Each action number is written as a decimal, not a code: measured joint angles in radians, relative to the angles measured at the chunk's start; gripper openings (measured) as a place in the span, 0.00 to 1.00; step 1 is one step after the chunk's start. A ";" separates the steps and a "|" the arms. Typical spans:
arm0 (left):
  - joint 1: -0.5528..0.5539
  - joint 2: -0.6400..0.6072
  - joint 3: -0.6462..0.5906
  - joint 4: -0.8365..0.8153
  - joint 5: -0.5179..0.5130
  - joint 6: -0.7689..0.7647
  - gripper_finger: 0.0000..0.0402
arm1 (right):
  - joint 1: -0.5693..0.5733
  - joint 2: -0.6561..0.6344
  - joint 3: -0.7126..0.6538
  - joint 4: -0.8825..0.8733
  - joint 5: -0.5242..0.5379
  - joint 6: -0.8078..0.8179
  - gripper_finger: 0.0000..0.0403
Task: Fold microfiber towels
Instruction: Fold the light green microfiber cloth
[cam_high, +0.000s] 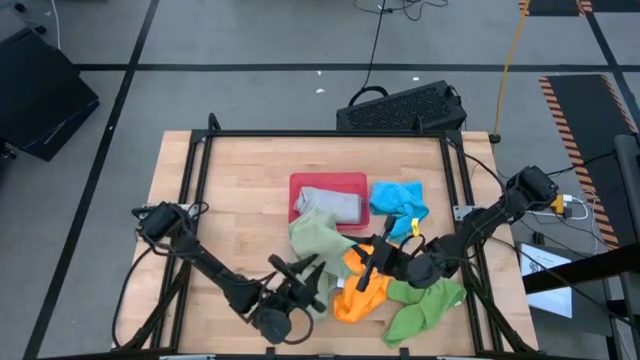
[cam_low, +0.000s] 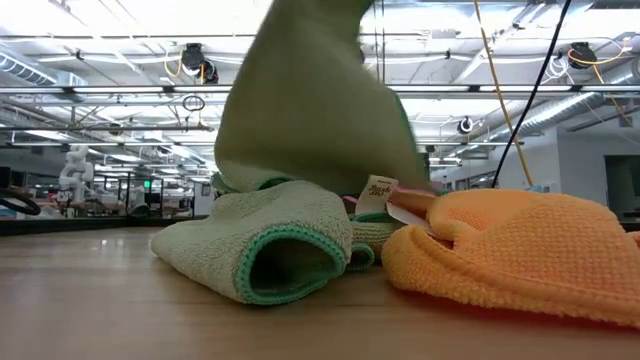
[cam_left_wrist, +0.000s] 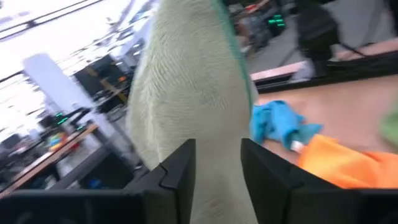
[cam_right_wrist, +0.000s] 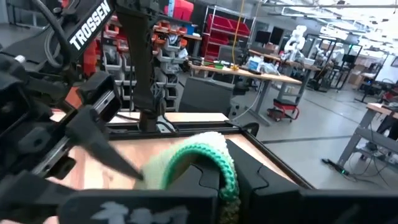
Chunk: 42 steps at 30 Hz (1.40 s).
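A sage green towel (cam_high: 313, 240) lies in a heap between the red tray (cam_high: 325, 181) and the table's near edge. In the low view part of it is raised (cam_low: 300, 100) and part rests curled on the wood (cam_low: 260, 245). My left gripper (cam_high: 305, 272) comes from the near left and is closing on it. My right gripper (cam_high: 365, 262) comes from the right and is shut on a green-hemmed sage edge. An orange towel (cam_high: 360, 292), a bright green towel (cam_high: 425, 305), a bright blue towel (cam_high: 400, 200) and a grey-blue towel (cam_high: 330, 205) on the tray lie around them. My left gripper (cam_left_wrist: 217, 146) is closing on the sage green towel's cloth (cam_left_wrist: 217, 168) with its two fingers, which point level. The cloth fills the gap and rises in a broad bunched sheet beyond the fingertips; I cannot tell whether it is one layer or several. My right gripper (cam_right_wrist: 233, 169) pinches a curled, green-hemmed edge (cam_right_wrist: 202, 163) of sage green cloth between its fingers, which point level toward the table's left. The hem arches over one finger (cam_right_wrist: 205, 183). The cloth is held above the wood.
A black frame (cam_high: 320, 133) runs round the wooden table. The orange towel (cam_low: 520, 250) lies close to the right of the raised cloth. My left arm (cam_right_wrist: 93, 118) stands close in front of my right gripper. Bare wood (cam_high: 230, 200) lies at the far left.
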 joint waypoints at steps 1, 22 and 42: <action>-0.003 0.000 0.000 -0.016 0.022 -0.008 0.30 | 0.000 0.000 0.000 0.006 0.000 -0.011 0.00; 0.102 0.000 0.000 -0.284 0.509 -0.518 0.39 | -0.119 -0.042 0.001 0.040 -0.001 -0.255 0.00; 0.246 0.127 0.000 -0.180 0.289 -0.625 0.88 | -0.165 -0.042 0.001 0.045 -0.034 -0.238 0.00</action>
